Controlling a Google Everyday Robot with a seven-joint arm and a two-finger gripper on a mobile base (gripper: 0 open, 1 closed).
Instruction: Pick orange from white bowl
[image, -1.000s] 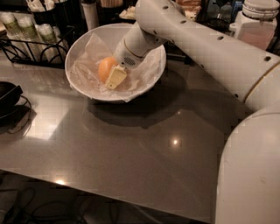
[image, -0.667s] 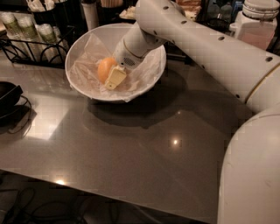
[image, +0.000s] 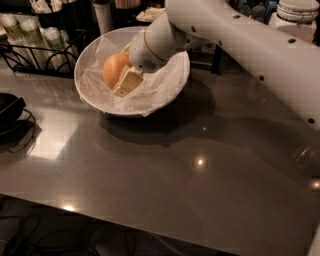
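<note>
The orange (image: 114, 69) sits inside the white bowl (image: 165, 92), which is lined with crinkled white paper and stands at the back of the grey table. My gripper (image: 121, 75) reaches into the bowl from the right on the end of the white arm. Its pale near finger (image: 128, 81) lies against the orange's right side, and the other finger is mostly hidden behind the fruit. The gripper is shut on the orange, which rests just above the paper lining.
A black wire rack with bottles (image: 30, 37) stands at the back left. A dark dish (image: 7, 107) sits at the left edge. A white cup (image: 103, 16) and a white lidded container (image: 300, 15) stand behind. My arm spans the right side.
The gripper and the orange have shifted slightly up and to the left inside the bowl. The bowl has stayed in place.
</note>
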